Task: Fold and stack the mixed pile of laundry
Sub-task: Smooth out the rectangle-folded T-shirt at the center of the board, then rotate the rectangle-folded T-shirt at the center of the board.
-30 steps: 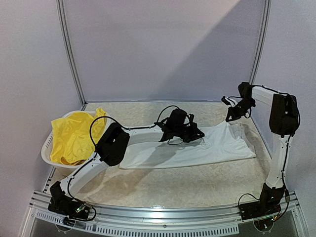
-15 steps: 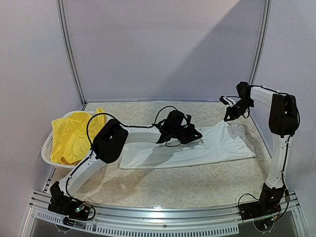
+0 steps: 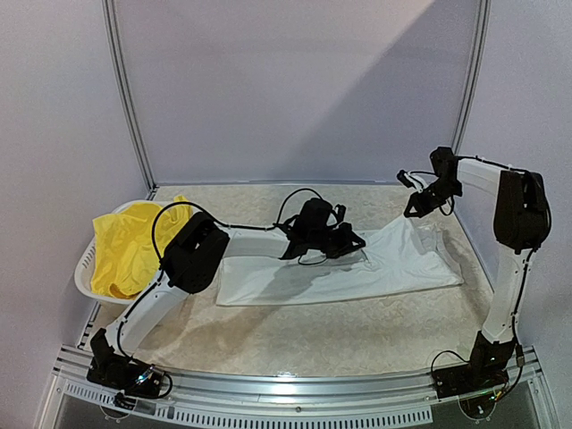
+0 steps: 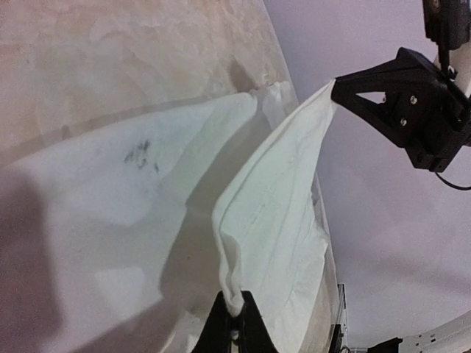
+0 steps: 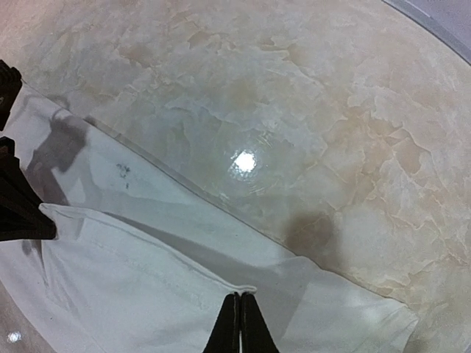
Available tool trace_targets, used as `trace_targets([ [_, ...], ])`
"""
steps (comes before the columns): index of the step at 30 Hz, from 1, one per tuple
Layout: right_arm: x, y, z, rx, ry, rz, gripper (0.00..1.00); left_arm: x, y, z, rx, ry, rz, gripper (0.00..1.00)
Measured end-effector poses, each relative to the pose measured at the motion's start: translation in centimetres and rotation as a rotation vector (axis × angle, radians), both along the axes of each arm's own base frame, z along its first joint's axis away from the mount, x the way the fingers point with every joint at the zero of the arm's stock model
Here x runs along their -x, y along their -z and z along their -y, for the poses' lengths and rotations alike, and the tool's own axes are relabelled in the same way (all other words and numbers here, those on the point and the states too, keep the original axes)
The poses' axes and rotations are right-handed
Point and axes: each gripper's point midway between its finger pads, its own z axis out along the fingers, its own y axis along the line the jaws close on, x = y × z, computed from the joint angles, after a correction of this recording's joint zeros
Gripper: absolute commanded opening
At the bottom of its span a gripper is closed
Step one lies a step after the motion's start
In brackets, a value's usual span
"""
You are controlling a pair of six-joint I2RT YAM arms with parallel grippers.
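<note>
Across the middle and right of the top view, the T-shirt (image 3: 402, 268) lies spread on the pale, marbled worktop (image 3: 340, 335), running from the lower left of centre up toward the right side. Its upper right edge stands raised off the surface, stretched between the two hands.

The left hand (image 3: 360, 248) sits over the shirt near the centre of the frame, its fingers shut tight on a bunched fold of the white cloth. In the left wrist view that fold rises from the closed tips at the bottom edge and runs up toward the upper right. There the right hand (image 3: 416, 210) pinches the other end of the raised edge. Its fingers are shut on the cloth, and the corner is drawn to a point at the tips. In the right wrist view the same fingers meet at bottom centre over a hemmed edge, and the left hand shows dark at the left margin.

The rest of the shirt lies flat beneath the raised strip. A small dark mark (image 4: 140, 153) shows on it, left of the raised fold in the left wrist view.

At the left of the top view the shorts (image 3: 134, 246), bright yellow, are heaped in the white basket (image 3: 83, 268), spilling over its far rim, well apart from the shirt.
</note>
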Motion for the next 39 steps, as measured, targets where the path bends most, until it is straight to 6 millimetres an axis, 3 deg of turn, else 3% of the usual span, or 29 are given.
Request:
trace_targets([
  [8,-0.2,-2.2,-0.7,-0.025,-0.019,0.066,0.06,-0.1,-1.1,0.1,0.006,-0.001,0.026,0.0],
  [12,-0.1,-2.1,-0.8,-0.025,-0.025,0.066,0.2,-0.1,-0.7,-0.1,-0.002,-0.003,0.024,0.0],
  [19,-0.1,-1.8,-0.4,0.003,-0.006,0.06,0.32,0.5,0.4,-1.8,-0.072,-0.04,0.014,0.18],
  [23,0.2,-1.2,0.0,0.024,0.007,0.046,0.33,0.4,-2.2,-3.1,-0.114,-0.073,0.068,0.31],
  [28,2.3,0.3,0.6,0.06,0.013,-0.027,0.33,0.2,-7.5,-5.6,-0.217,-0.11,0.195,0.36],
  [31,4.4,1.8,1.3,0.099,0.011,-0.077,0.34,0.8,-9.5,-7.1,-0.318,-0.074,0.268,0.37],
  [35,8.4,3.5,2.6,0.15,0.003,-0.16,0.36,3.1,-9.2,-9.6,-0.505,0.033,0.321,0.37],
  [39,11.3,3.1,4.6,0.178,0.021,-0.194,0.39,7.3,-6.9,-12.7,-0.725,0.217,0.345,0.39],
])
